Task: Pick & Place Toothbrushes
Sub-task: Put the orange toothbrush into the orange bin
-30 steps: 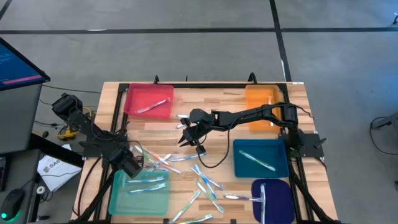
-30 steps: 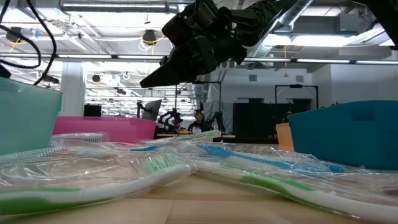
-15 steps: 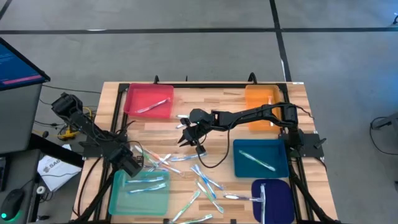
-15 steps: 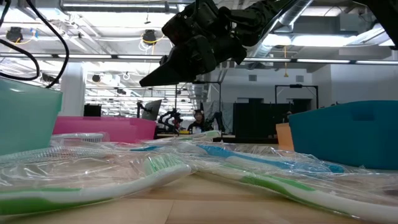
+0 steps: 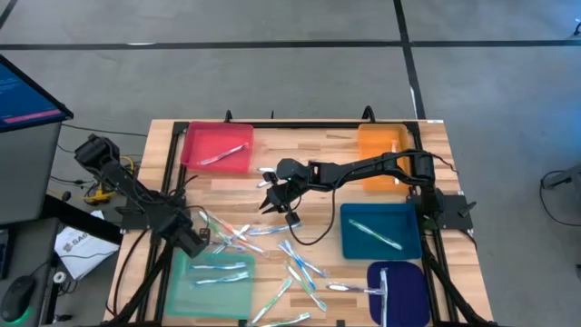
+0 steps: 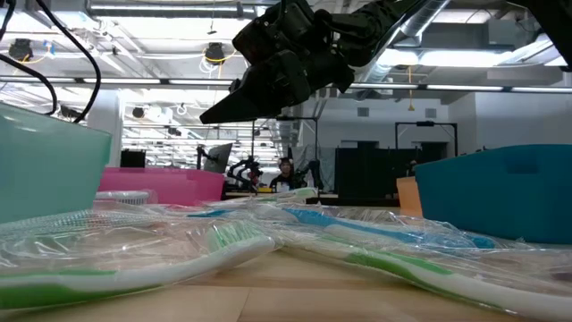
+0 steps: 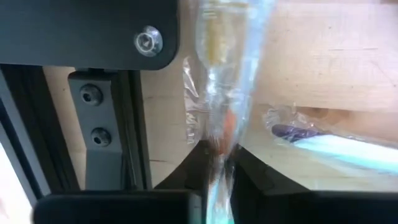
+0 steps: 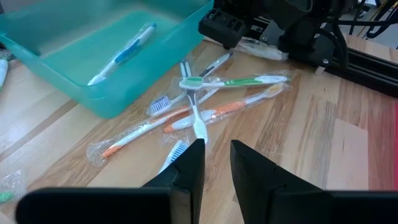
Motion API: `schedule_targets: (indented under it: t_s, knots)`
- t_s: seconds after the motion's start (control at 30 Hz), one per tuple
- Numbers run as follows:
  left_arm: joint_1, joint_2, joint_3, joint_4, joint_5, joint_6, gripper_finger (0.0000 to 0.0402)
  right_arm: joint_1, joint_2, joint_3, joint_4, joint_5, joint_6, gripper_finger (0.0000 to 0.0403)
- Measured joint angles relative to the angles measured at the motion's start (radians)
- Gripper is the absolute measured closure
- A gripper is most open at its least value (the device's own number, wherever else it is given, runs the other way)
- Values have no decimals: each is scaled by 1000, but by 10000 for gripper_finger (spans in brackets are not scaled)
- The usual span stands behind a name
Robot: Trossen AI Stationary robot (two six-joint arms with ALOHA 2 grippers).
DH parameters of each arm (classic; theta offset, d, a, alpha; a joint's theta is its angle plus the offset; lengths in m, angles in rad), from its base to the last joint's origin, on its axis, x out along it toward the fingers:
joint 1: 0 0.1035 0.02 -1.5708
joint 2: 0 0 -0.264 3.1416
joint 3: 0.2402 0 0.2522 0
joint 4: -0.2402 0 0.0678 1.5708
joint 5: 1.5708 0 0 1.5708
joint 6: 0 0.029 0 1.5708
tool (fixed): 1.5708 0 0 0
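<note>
Toothbrush [image 7: 219,118] in clear wrap sits pinched in the left pincer [image 7: 219,167] beside the teal tray [image 5: 211,292], probably destined there; right pincer [image 5: 275,203] hangs mid-worktop [image 5: 313,145], slightly parted, empty.

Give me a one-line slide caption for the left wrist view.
Left gripper shut on a wrapped toothbrush above the wooden table.

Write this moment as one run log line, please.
left gripper: shut on wrapped toothbrush, beside green tray | right gripper: idle above table centre
</note>
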Motion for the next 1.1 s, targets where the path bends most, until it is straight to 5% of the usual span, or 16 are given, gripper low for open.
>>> schedule_targets:
  t_s: [0.5,0.8,1.1]
  knots:
    - [0,-6,2,-13,-31,52,390,0,0,0,7,0,0,332]
    - [0,-4,-1,-13,-51,59,320,0,0,0,10,0,0,332]
    - [0,-4,-1,-15,-48,57,316,0,0,0,9,0,0,332]
